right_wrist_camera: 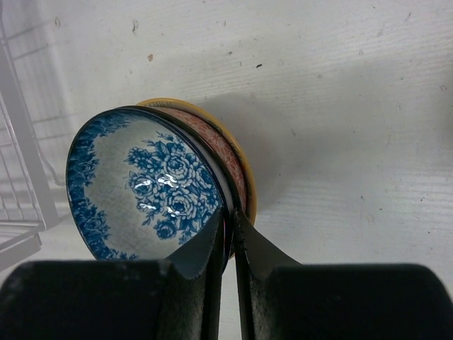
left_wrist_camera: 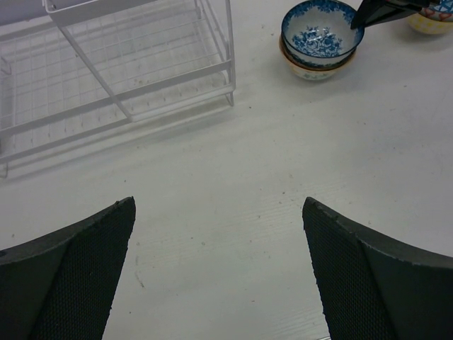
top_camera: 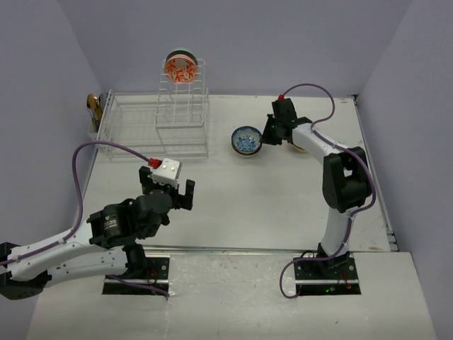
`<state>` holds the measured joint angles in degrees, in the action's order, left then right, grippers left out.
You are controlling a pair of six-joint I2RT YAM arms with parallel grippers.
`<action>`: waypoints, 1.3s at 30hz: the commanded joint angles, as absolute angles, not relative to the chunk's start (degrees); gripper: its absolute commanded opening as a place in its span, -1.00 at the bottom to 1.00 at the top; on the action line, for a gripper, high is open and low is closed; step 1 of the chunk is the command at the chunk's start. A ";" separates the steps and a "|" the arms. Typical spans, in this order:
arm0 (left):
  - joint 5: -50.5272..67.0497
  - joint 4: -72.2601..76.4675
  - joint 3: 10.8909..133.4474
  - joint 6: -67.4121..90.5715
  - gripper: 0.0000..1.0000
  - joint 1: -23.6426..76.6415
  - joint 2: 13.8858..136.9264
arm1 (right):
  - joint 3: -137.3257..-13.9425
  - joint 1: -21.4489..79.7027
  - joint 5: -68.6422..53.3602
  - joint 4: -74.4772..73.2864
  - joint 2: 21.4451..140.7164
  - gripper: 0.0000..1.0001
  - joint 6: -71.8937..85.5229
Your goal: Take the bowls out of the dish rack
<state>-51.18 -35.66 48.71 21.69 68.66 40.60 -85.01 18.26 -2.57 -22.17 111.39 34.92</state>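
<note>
The white wire dish rack (top_camera: 141, 127) stands at the back left; its tall slotted tower holds an orange-patterned bowl (top_camera: 181, 67) on edge at the top. The rack also shows in the left wrist view (left_wrist_camera: 106, 78). A blue floral bowl (top_camera: 246, 140) sits nested in a yellow-rimmed bowl (right_wrist_camera: 244, 177) on the table right of the rack. My right gripper (right_wrist_camera: 230, 219) is shut on the blue bowl's (right_wrist_camera: 148, 184) near rim. My left gripper (top_camera: 168, 188) is open and empty, hovering over bare table in front of the rack.
A small golden-brown object (top_camera: 93, 106) sits at the rack's left end. Another yellowish bowl (top_camera: 298, 147) lies partly hidden under the right arm, also visible in the left wrist view (left_wrist_camera: 430, 23). Walls close in on the left, back and right.
</note>
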 commanded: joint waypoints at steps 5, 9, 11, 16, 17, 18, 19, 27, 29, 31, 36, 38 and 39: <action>-52.82 -34.54 48.52 22.23 1.00 68.64 40.17 | -83.32 17.84 -2.81 -21.45 109.69 -0.76 34.98; -56.42 -35.68 49.21 27.05 1.00 68.64 40.25 | -84.28 17.84 -2.46 -21.97 109.33 -0.66 34.98; -59.14 -37.17 50.09 29.78 1.00 68.64 40.78 | -84.72 17.84 -2.63 -22.76 109.25 -0.56 34.89; -62.75 -37.45 54.56 36.47 1.00 68.64 43.50 | -86.57 17.93 -2.55 -24.43 105.83 -0.44 34.54; -62.93 -36.75 55.54 37.00 1.00 68.64 44.11 | -87.09 17.84 -2.29 -24.96 105.12 -0.40 34.11; -62.93 -35.96 56.59 37.79 1.00 68.64 44.64 | -88.23 17.84 -1.76 -25.48 104.42 -0.38 34.01; -63.02 -34.12 57.65 38.49 1.00 68.64 45.61 | -88.76 17.84 -1.67 -26.45 103.63 -0.36 33.67; -58.28 -10.20 65.81 33.39 1.00 64.09 51.40 | -89.12 17.14 -5.09 -28.39 91.15 -0.10 31.82; -48.48 -10.11 71.85 36.19 1.00 53.52 57.11 | -88.86 17.05 -6.23 -29.26 87.82 -0.01 31.20; -30.45 -13.18 76.71 41.54 1.00 43.64 64.38 | -88.16 16.96 -7.20 -29.27 85.35 0.13 30.85; -12.17 -10.21 87.69 55.26 1.00 26.47 77.75 | -82.54 16.70 -10.01 -29.18 76.66 0.21 30.06; -8.10 -7.40 89.38 62.12 1.00 22.16 80.93 | -79.47 16.70 -11.24 -29.09 74.45 0.22 29.88; -8.26 -4.77 90.08 63.70 1.00 21.54 83.47 | -78.15 16.70 -12.47 -28.74 73.31 0.22 29.88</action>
